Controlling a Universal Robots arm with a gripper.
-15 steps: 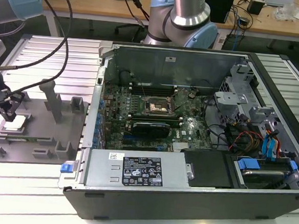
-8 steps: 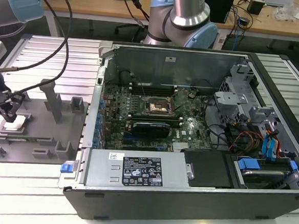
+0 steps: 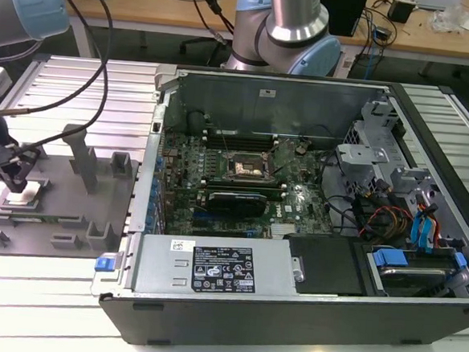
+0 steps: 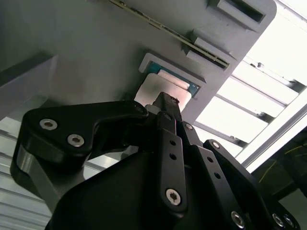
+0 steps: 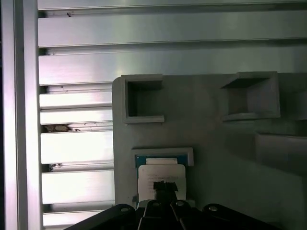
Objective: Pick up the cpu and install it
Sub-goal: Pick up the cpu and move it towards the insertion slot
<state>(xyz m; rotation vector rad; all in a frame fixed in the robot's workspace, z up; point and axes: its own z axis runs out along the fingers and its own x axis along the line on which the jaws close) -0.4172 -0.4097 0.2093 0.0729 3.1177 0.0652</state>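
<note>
The gripper (image 3: pixel 13 178) is seen at the exterior view's left, lowered over the grey plastic plate (image 3: pixel 64 188) that lies on the slatted metal desk (image 3: pixel 49 300). The cpu (image 3: pixel 25 196) is seated flat in a shallow framed recess of that plate, at its left part, near an upright peg (image 3: pixel 83 156). In both wrist views the pale silver top of the cpu (image 5: pixel 161 172) (image 4: pixel 156 91) is shown directly under the black fingertips (image 5: pixel 165 187). The jaws are seen drawn narrow, tips close together above the chip's top; whether it is touched cannot be told. Well apart, to the exterior view's right, an open computer case (image 3: pixel 288 329) is laid on its side, with the green motherboard (image 3: pixel 297 200) and its dark square socket (image 3: pixel 245 167) exposed.
</note>
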